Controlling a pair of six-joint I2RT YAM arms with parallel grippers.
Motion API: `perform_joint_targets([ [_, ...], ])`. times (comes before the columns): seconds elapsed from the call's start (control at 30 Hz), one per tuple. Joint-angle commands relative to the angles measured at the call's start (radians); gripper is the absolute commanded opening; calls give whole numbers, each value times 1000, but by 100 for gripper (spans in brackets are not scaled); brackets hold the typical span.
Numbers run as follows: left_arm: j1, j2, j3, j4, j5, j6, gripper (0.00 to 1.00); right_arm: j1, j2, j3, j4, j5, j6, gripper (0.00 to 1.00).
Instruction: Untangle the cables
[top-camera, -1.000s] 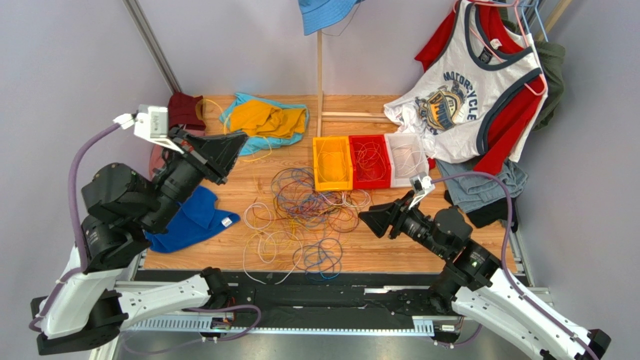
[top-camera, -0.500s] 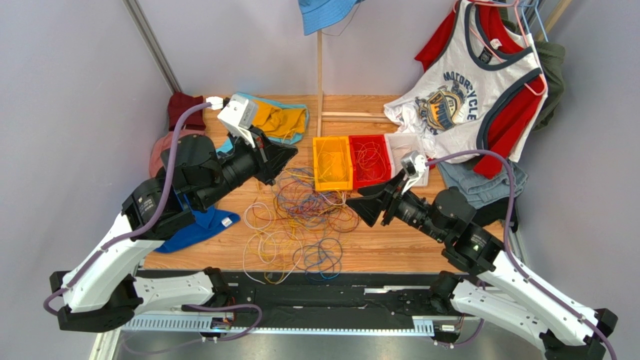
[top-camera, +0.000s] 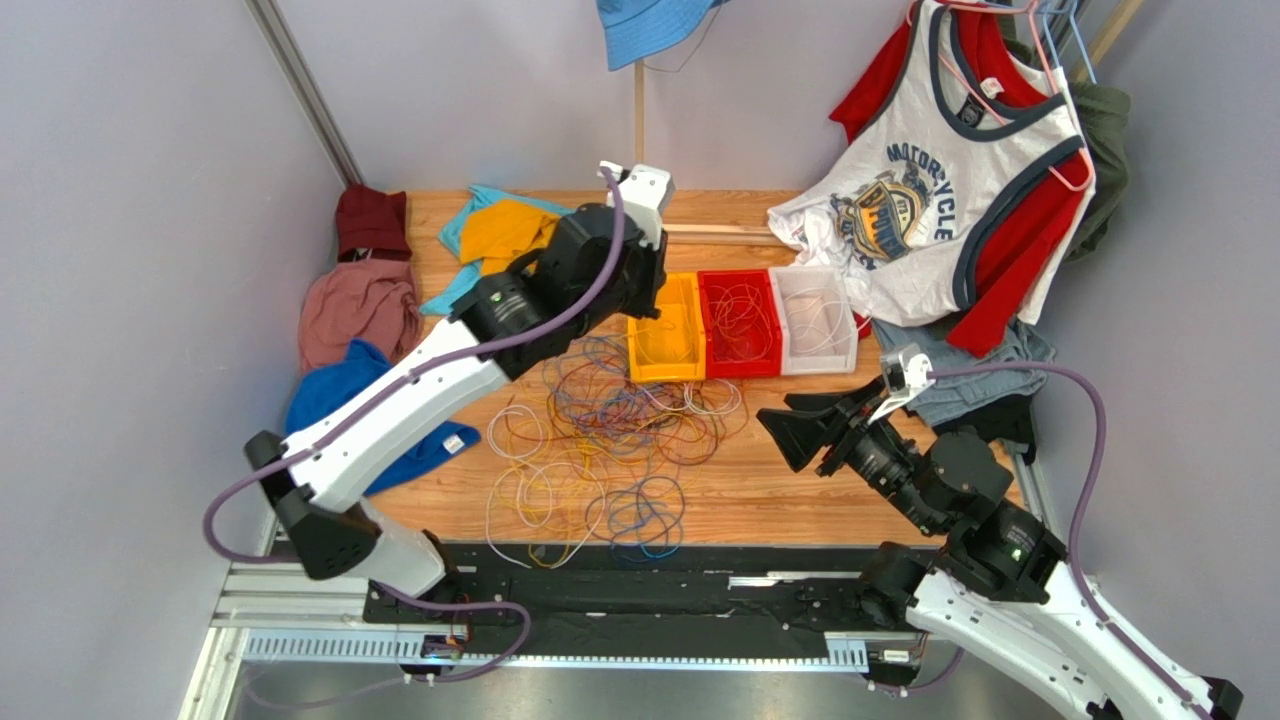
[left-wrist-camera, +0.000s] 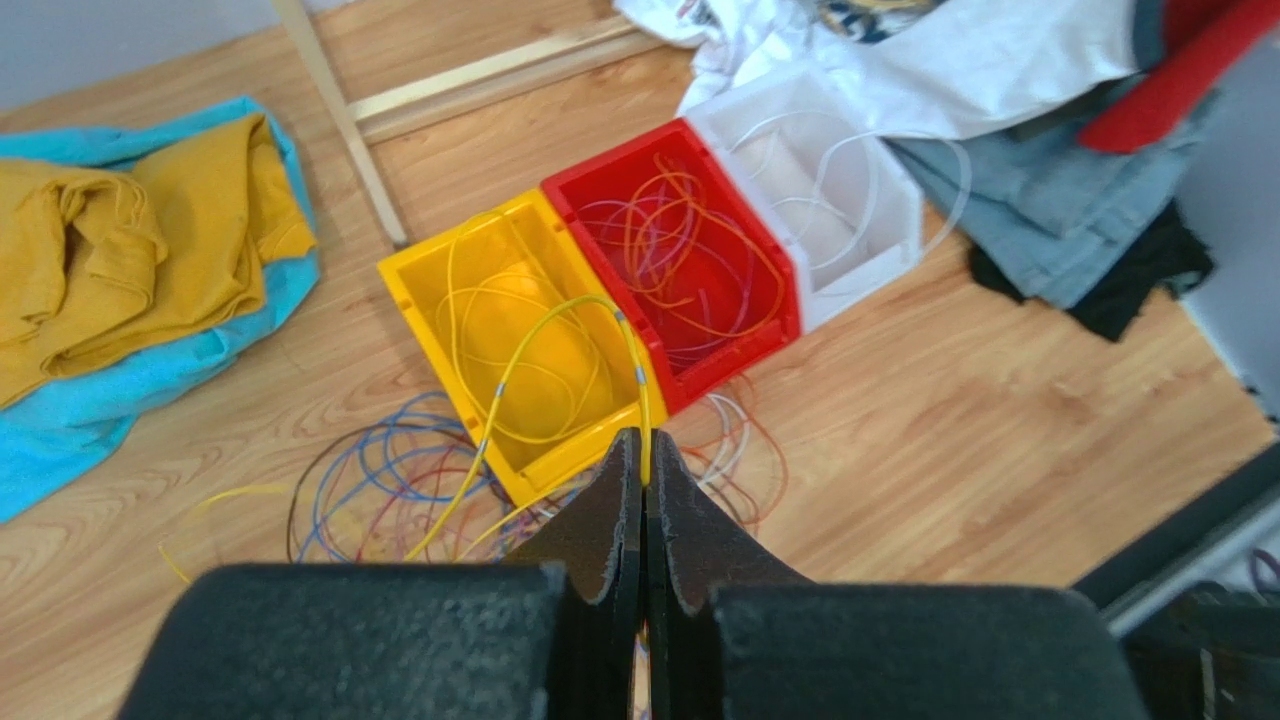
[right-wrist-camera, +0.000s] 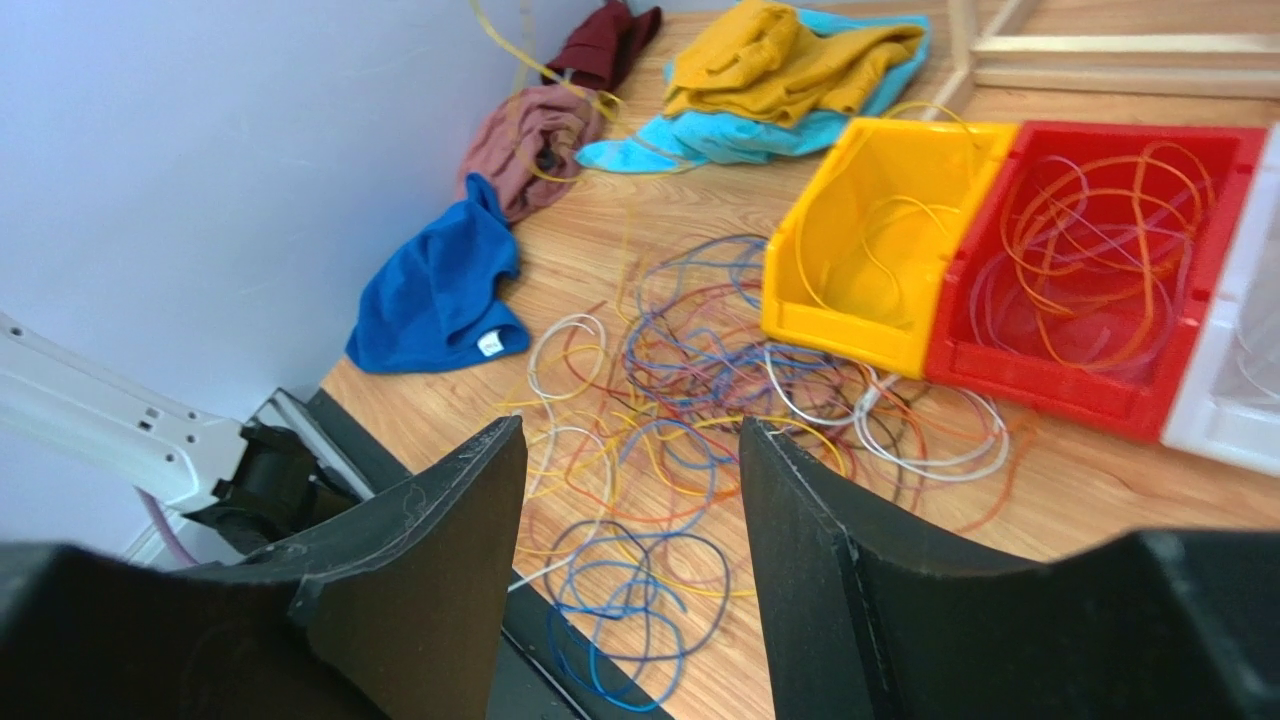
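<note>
So the biggest thing here is the wooden table (top-camera: 759, 507), with laundry all around its edges: a white printed tank top (top-camera: 917, 195) hanging at the back right, a mustard garment (top-camera: 504, 233) on a turquoise one at the back left, and a blue cloth (right-wrist-camera: 436, 293) near the left side. Toward the back middle there's a row of three touching bins: yellow bin (top-camera: 666, 377), red bin (top-camera: 739, 371), white bin (top-camera: 819, 366). Each has a few loops in it already, yellow ones in the yellow, mostly orange in the red, white in the white. The main mess of cables (top-camera: 616, 435) is a loose tangle of blue, purple, red, yellow and white loops on the wood just in front of the yellow and red bins, between the two arms. The left gripper (left-wrist-camera: 645, 450) is up over the yellow bin's near side with its jaws pinched fully together on a single yellow cable (left-wrist-camera: 519, 348), which arcs above that bin and trails back down toward the pile. The right gripper (right-wrist-camera: 628, 435) hangs off to the right of the tangle, jaws spread wide and holding nothing.
</note>
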Motion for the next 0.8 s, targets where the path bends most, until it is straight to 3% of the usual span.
perform_joint_targets([
  [0.0,51,77,96,56,10,28,0,2,-45,-26,-52,65,4,58],
  [0.5,148,347,214,162,81,0,0,2,-152,-96,-77,121,28,57],
  [0.77,160,371,210,205,105,-12,0,2,-151,-99,-73,124,28,56],
])
